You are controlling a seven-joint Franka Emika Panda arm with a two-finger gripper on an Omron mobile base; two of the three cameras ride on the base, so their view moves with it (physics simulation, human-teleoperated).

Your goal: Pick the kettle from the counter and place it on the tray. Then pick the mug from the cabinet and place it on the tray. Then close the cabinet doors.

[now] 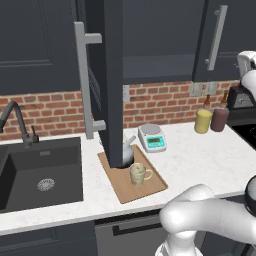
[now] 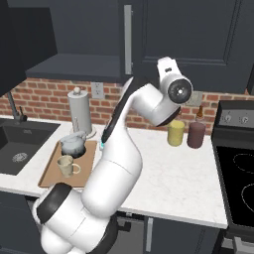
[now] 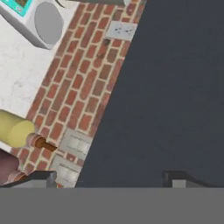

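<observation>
The arm is raised high right of the tray (image 1: 150, 192), its gripper (image 3: 109, 177) open and empty, facing a cabinet door (image 3: 175, 87). Kettle (image 2: 73, 144) and mug (image 1: 138, 174) sit on the tray.

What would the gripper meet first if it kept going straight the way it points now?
Most likely the dark cabinet door: in the hand view its flat panel lies dead ahead of the gripper, above the open fingertips. The brick wall lies off to one side. How far off the panel is, I cannot tell.
</observation>
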